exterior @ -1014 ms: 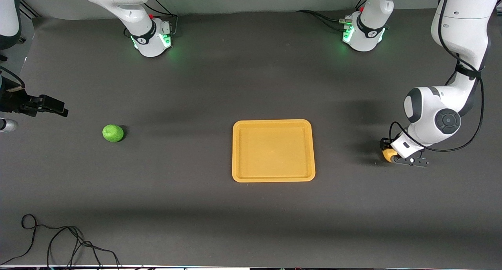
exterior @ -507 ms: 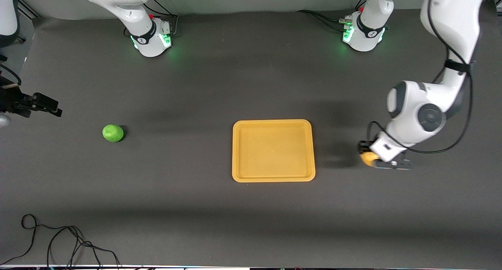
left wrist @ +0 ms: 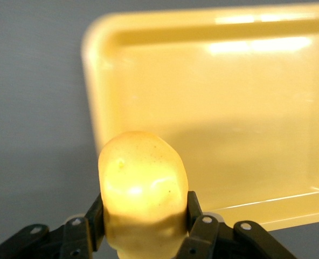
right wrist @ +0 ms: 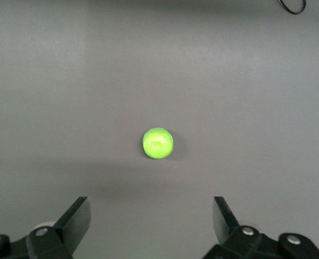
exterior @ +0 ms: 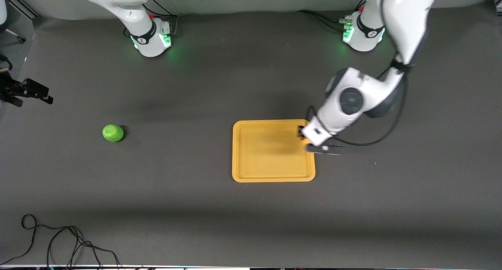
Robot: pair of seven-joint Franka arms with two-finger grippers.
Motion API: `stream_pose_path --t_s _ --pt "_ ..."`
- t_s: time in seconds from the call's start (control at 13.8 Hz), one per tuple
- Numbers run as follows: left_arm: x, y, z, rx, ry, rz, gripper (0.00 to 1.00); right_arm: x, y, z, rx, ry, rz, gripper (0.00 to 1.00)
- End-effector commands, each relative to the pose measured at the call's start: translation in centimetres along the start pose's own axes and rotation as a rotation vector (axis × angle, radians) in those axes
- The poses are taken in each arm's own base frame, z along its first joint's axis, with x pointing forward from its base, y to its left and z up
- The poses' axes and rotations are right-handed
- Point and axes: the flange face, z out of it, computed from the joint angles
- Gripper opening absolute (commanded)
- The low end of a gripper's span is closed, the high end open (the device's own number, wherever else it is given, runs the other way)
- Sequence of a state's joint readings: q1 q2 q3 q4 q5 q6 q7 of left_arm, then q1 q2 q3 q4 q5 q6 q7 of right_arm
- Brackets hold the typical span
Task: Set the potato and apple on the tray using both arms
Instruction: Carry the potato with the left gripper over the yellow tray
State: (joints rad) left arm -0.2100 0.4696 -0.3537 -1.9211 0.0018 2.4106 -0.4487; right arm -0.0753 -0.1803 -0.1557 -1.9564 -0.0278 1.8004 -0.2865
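Dark table (exterior: 196,207), one tray (exterior: 270,176), one apple (exterior: 113,133), left end effector (left wrist: 143,232) clamping one potato (left wrist: 142,189), right end effector (right wrist: 151,226) spread apart.

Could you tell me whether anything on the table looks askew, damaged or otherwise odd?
Nothing stands out. The left end effector grips the intact potato over the tray's edge, the apple lies whole on the table, and the right end effector hangs open above it.

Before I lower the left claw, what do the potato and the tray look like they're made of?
The potato, clamped in the left claw over the tray's rim, looks smooth and slightly waxy, with a soft sheen and tiny specks; possibly a plastic replica, can't confirm. The tray looks like moulded glossy plastic: bright reflections, rounded corners, uniform orange-yellow.
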Motion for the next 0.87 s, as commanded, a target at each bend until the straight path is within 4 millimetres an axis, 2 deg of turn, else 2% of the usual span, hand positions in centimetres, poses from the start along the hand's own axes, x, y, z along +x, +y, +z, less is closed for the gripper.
stream_pose_path --t_s 0.0,0.07,0.22,0.43,0.65,0.72,0.8 --pt "0.5 2.1 4.5 -0.033 0.015 -0.014 0.37 -2.2 -0.2 0.8 -0.013 0.019 -0.037 1.00" --pt "0.6 1.6 5.3 -0.027 0.007 -0.017 0.37 -2.2 -0.3 1.5 -0.011 0.012 -0.039 1.00" --pt "0.9 0.7 5.4 -0.004 0.006 -0.013 0.38 -2.1 -0.5 4.1 -0.012 0.015 -0.040 1.00" --pt "1.1 0.1 5.3 0.006 0.007 -0.021 0.38 -1.0 -0.5 9.4 -0.015 0.012 -0.041 1.00" --pt "1.1 -0.3 5.8 0.024 0.004 -0.016 0.40 -0.1 -0.5 16.0 -0.025 0.023 -0.042 1.00" --pt "1.1 -0.5 5.8 0.025 0.002 -0.019 0.52 0.0 -0.5 18.0 -0.028 0.024 -0.042 1.00" --pt "1.1 -0.6 5.8 0.029 -0.005 -0.017 0.87 0.0 -0.6 20.1 -0.033 0.030 -0.042 1.00"
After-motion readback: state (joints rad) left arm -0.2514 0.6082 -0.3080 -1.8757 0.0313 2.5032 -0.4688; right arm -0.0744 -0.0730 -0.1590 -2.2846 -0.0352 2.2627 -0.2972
